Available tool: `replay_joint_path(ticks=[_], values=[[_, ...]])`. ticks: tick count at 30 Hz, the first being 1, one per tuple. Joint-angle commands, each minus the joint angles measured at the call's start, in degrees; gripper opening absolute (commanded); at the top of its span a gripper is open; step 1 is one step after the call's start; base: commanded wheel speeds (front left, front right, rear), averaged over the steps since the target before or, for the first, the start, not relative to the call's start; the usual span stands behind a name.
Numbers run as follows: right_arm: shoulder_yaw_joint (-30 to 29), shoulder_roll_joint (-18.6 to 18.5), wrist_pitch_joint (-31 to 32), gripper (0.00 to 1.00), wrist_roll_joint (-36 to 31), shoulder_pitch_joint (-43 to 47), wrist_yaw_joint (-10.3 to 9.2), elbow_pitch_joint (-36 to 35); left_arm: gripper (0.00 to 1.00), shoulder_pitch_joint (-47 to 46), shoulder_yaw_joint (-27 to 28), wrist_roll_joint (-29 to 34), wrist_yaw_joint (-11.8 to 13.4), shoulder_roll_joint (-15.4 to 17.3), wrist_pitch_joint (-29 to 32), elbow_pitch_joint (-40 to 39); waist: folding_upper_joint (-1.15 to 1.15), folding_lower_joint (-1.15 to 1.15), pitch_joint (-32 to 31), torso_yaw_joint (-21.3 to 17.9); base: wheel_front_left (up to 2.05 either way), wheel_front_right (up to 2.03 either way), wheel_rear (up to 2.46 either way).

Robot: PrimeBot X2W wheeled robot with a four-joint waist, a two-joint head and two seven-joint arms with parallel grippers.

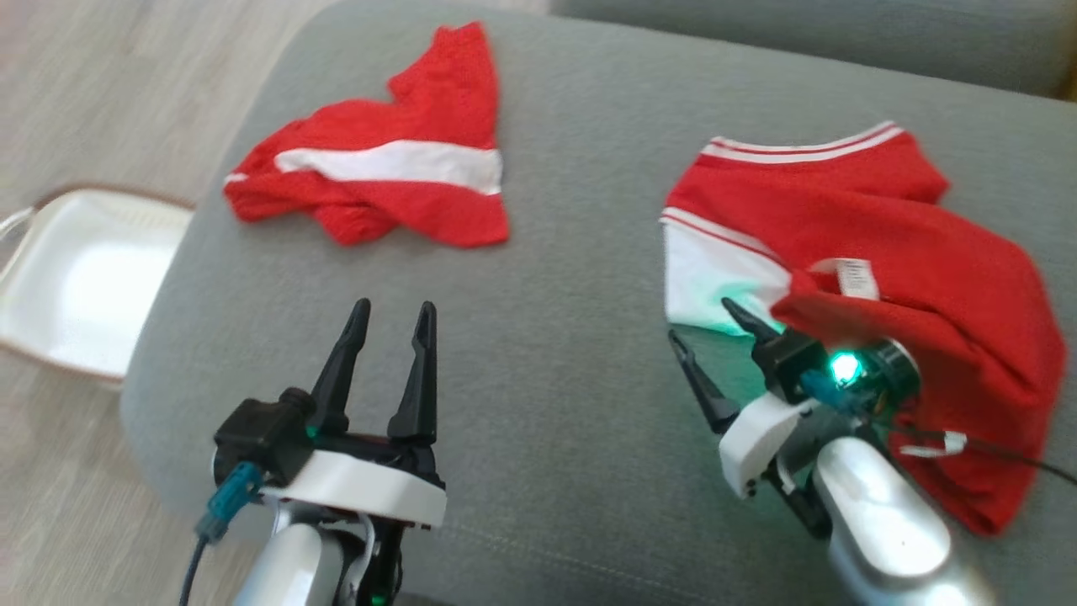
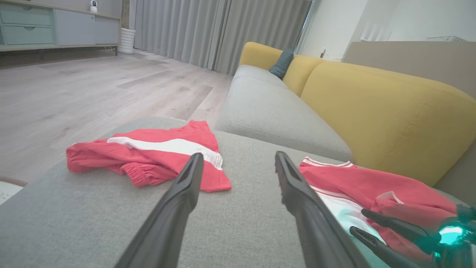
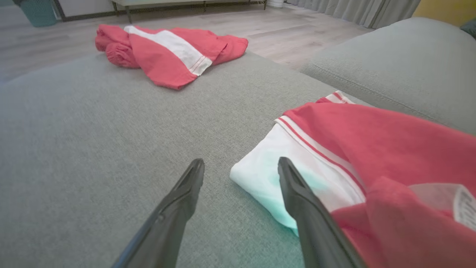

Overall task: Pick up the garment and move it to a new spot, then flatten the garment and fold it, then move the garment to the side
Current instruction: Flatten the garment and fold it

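Right gripper (image 1: 699, 320) beside red shirt (image 1: 875, 210), red shorts (image 1: 437, 101) beyond

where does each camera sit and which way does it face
head: on the head, down at the cushion; left gripper and right gripper, both open.
left wrist: on left arm, along its fingers, over the shorts to the sofa.
right wrist: on right arm, along its fingers, at the shirt.
shared: all show shorts and shirt.

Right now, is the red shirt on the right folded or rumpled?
Rumpled: the red shirt lies bunched on the cushion, one part turned over, label showing.
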Motion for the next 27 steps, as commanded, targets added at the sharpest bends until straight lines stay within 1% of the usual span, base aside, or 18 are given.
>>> replay_joint_path(ticks=[1, 6, 13, 14, 15, 17, 19, 21, 24, 27], values=[[0.9, 0.0, 0.0, 1.00, -1.4, -3.1, -0.04, -0.1, 1.00, -2.6, 1.3, -0.5, 0.4, -0.1, -0.5, -1.6, 0.00, 0.00, 1.7, 2.2, 0.00, 0.00, 0.00], [-0.7, -0.3, 0.0, 1.00, -5.0, -6.4, -0.04, 5.7, 1.00, -3.0, 0.3, -1.4, 0.8, -0.1, -0.5, -1.6, 0.00, 0.00, 3.0, 4.0, 0.00, 0.00, 0.00], [-2.9, 0.2, 1.4, 1.00, -8.6, -9.4, -0.04, 13.0, 1.00, -3.8, -0.8, -2.1, 1.4, -0.1, -0.5, -1.7, 0.00, 0.00, 4.3, 4.8, 0.00, 0.00, 0.00], [-2.8, 0.4, 1.6, 0.74, -8.6, -9.8, -0.04, 14.1, 1.00, -4.0, -0.9, -2.1, 1.4, -0.1, -0.5, -1.6, 0.00, 0.00, 4.3, 4.8, 0.00, 0.00, 0.00], [-2.4, 0.5, 1.4, 0.00, -8.7, -10.1, -0.04, 14.8, 1.00, -4.1, -1.0, -2.2, 1.5, -0.1, -0.5, -1.5, 0.00, 0.00, 4.3, 4.7, 0.00, 0.00, 0.00], [-1.4, 1.2, 0.1, 0.00, -8.1, -10.7, -0.04, 15.8, 1.00, -4.3, -0.9, -2.2, 1.6, -0.1, -0.5, -1.3, 0.00, 0.00, 4.0, 4.4, 0.00, 0.00, 0.00], [0.7, 2.5, -2.3, 0.00, -5.7, -11.3, -0.04, 16.4, 1.00, -4.0, -0.4, -2.0, 1.6, -0.1, -0.5, -0.8, 0.00, 0.00, 2.9, 3.3, 0.00, 0.00, 0.00], [1.7, 2.9, -3.0, 0.00, -4.6, -11.4, -0.04, 16.4, 1.00, -3.9, -0.3, -1.9, 1.5, -0.1, -0.5, -0.6, 0.00, 0.00, 2.4, 2.9, 0.00, 0.00, 0.00], [6.2, 3.7, -4.8, 0.00, -0.8, -11.6, -0.04, 15.5, 1.00, -3.6, 0.1, -1.7, 1.3, -0.1, -0.5, -0.1, 0.00, 0.00, 0.6, 1.6, 0.00, 0.00, 0.00], [12.6, 4.1, -5.9, 0.00, 4.7, -11.7, -0.04, 12.1, 1.00, -3.1, 0.7, -1.8, 1.2, -0.1, -0.5, 0.0, 0.00, 0.00, -1.3, 0.3, 0.00, 0.00, 0.00]])
